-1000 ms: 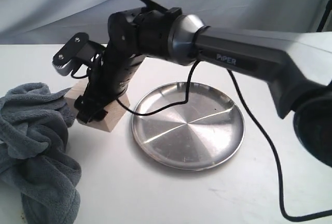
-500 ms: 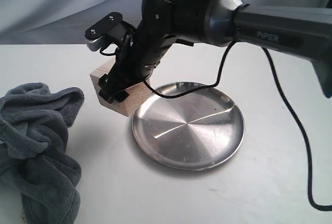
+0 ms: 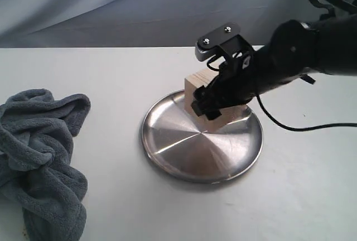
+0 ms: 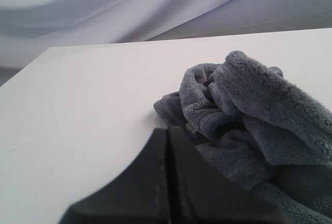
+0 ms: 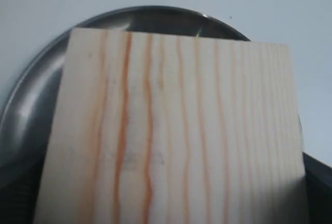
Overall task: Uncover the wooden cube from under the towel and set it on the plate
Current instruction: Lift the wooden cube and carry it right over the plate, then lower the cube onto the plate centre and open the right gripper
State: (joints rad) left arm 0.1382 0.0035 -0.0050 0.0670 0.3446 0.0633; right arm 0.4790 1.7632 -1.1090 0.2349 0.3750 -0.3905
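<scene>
Exterior view: a white counter (image 3: pixel 111 85) is filling the scene, with a pale blue-grey cloth backdrop (image 3: pixel 111 6) hanging behind it. One dark grey towel (image 3: pixel 42 152) is lying crumpled at the left. One round steel plate (image 3: pixel 189 152) is sitting at centre. The right tool (image 3: pixel 215 110) is clamping the one wooden cube (image 3: pixel 193 89) over the plate's far side; whether they are touching cannot be told. The left tool (image 4: pixel 167 146) is pressing its fingers together on nothing, near the towel.

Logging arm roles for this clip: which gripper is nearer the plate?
Right. The right gripper holds the wooden cube over the plate; the left gripper sits beside the towel, with no plate in its wrist view.
</scene>
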